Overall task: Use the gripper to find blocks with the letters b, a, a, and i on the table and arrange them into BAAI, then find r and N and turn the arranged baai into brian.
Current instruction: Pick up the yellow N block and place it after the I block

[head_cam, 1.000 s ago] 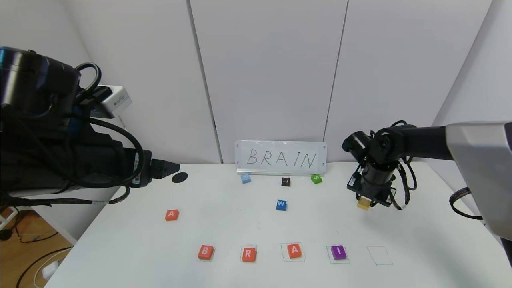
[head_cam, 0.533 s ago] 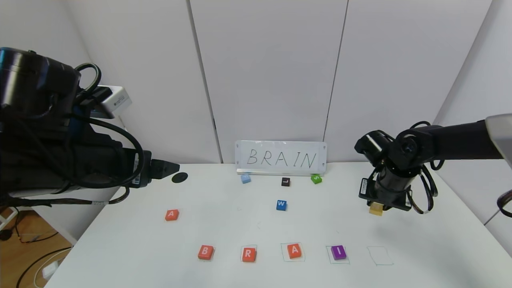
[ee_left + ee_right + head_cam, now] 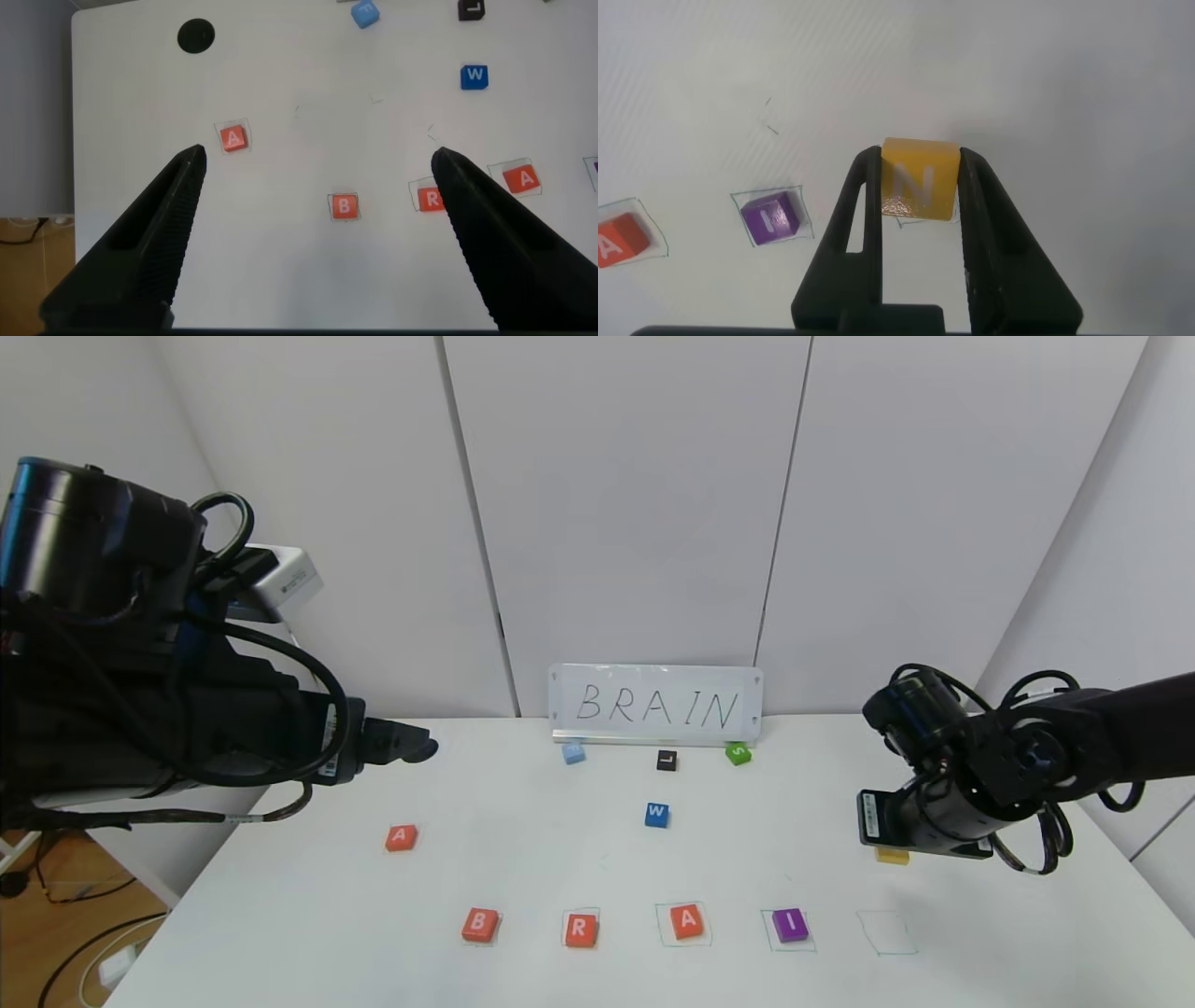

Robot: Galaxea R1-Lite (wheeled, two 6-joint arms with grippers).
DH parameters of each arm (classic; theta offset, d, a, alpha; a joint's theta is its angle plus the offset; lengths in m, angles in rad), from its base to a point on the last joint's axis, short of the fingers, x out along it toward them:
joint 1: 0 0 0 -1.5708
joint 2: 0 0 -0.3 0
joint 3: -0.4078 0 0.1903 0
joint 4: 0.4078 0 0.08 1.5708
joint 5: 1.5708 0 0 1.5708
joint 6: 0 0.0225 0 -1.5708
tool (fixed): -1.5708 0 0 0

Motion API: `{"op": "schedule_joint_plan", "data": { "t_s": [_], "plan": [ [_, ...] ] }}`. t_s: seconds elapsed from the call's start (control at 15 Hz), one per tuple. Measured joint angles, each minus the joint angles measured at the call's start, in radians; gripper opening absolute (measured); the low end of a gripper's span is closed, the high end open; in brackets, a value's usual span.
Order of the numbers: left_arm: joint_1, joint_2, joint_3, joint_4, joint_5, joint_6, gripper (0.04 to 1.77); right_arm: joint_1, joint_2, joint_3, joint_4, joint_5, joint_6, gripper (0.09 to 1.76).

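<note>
Black and cable-looped, the left gripper (image 3: 318, 177) hangs above the table's (image 3: 523, 859) far left corner, its fingers spread wide with nothing between them. Below and to its right an orange-red A block (image 3: 400, 837) lies alone on the left side of the table, away from the row. Along the near edge the row reads, from the left, orange-red B (image 3: 479, 924), the R block (image 3: 580, 930), a second orange-red A (image 3: 688, 922) and purple I (image 3: 791, 925), each on a thin pen-drawn square; the last drawn square (image 3: 887, 932) at the right end holds nothing. Farther back sit a blue W block (image 3: 656, 815), a light-blue block (image 3: 573, 752), a black L block (image 3: 666, 761) and a green S block (image 3: 738, 753), in front of a white sign (image 3: 655, 705) lettered BRAIN. On the right, the right gripper (image 3: 920, 201) is low over the table just beyond that bare square, its two fingers pinching the yellow N block (image 3: 919, 178) by opposite sides.
</note>
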Motion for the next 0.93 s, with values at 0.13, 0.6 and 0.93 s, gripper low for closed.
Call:
{"op": "schedule_joint_plan", "data": {
  "t_s": [0.13,0.6,0.93],
  "plan": [
    [-0.001,0.001,0.0,0.0,0.0,0.0,1.72,0.003,-0.032,0.059,-0.015,0.029,-0.04,0.55],
    [-0.002,0.001,0.004,0.0,0.0,0.008,1.72,0.018,-0.091,0.22,-0.137,0.082,-0.104,0.55],
    [-0.002,0.0,0.007,0.0,0.001,0.015,1.72,-0.012,-0.095,0.39,-0.337,0.132,-0.239,0.55]
  ]
}}
